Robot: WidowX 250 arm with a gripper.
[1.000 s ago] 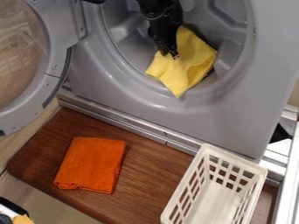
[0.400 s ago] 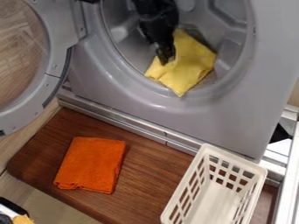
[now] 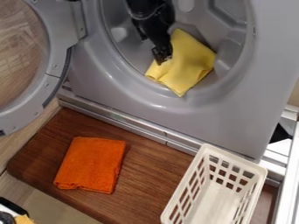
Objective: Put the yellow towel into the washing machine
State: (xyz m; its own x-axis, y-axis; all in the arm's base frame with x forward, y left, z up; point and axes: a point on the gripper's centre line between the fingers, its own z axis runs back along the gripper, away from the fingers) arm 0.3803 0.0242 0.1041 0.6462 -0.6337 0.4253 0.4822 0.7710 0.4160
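Observation:
The gripper (image 3: pixel 162 60) hangs in the round opening of the grey washing machine (image 3: pixel 175 109), at the left edge of the yellow towel (image 3: pixel 189 61). The towel lies crumpled inside the opening, over the lower part of the drum, its lowest corner on the inner rim. Whether the fingertips hold any cloth cannot be told.
The machine's round door (image 3: pixel 51 65) stands swung out at the left. Below, an orange cloth (image 3: pixel 90 164) lies folded on a brown wooden board (image 3: pixel 149 175), and a white slotted basket (image 3: pixel 204 151) stands at the lower right.
The gripper has shifted left across the towel. The towel's top and left part have settled slightly, and it otherwise stays in the opening.

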